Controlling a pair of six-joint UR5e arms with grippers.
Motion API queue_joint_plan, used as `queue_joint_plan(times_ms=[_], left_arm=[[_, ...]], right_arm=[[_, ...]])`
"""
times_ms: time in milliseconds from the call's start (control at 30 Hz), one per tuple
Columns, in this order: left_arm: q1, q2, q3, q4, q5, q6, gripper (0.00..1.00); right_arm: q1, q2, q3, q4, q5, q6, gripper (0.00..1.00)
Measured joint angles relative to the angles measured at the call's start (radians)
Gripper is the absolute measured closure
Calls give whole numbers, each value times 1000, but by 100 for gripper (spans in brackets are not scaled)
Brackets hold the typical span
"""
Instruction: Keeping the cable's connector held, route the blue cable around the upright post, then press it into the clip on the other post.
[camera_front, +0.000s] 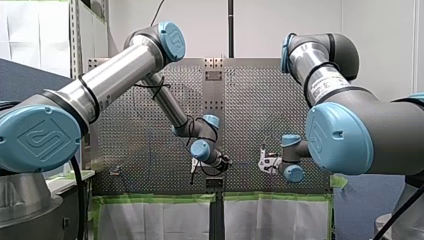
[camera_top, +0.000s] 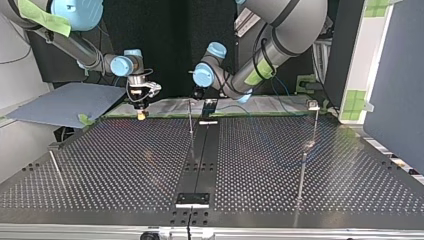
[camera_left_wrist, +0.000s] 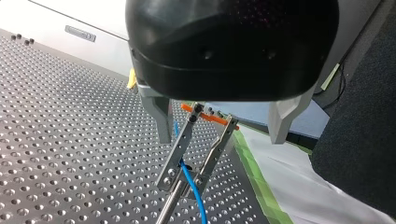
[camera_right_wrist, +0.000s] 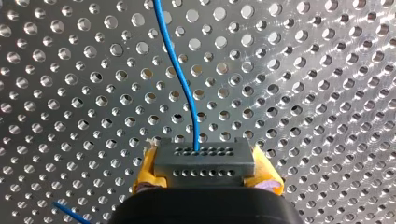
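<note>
In the right wrist view my right gripper is shut on the grey connector, with yellow pads on both sides of it. The blue cable runs out of the connector over the perforated table. In the left wrist view my left gripper is open, and its metal fingers stand either side of the clip. The clip is two metal strips with an orange bar on a thin post. The blue cable passes between the strips. From across the table, my right gripper hangs left of the post.
A second upright post stands at the top view's right and a short one at its left. A black strip runs down the middle of the perforated table. Green tape and white sheeting edge the table's far side.
</note>
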Motion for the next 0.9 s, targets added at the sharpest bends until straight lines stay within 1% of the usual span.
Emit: queue_joint_plan(times_ms=[267, 367, 467, 667, 800, 900], left_arm=[[-8, 2, -1, -1, -9, -2, 2], [-15, 15, -15, 8, -15, -2, 2], [-23, 42, -42, 32, -34, -9, 2], [-47, 101, -101, 90, -89, -29, 2], [-57, 144, -145, 134, -125, -66, 2], [-58, 175, -176, 165, -137, -97, 2]], right_arm=[[0, 0, 0, 2, -4, 0, 100], [0, 0, 0, 2, -6, 0, 100], [0, 0, 0, 3, -6, 0, 100], [0, 0, 0, 3, -6, 0, 100], [0, 0, 0, 1, -6, 0, 100], [-1, 0, 0, -1, -6, 0, 100]])
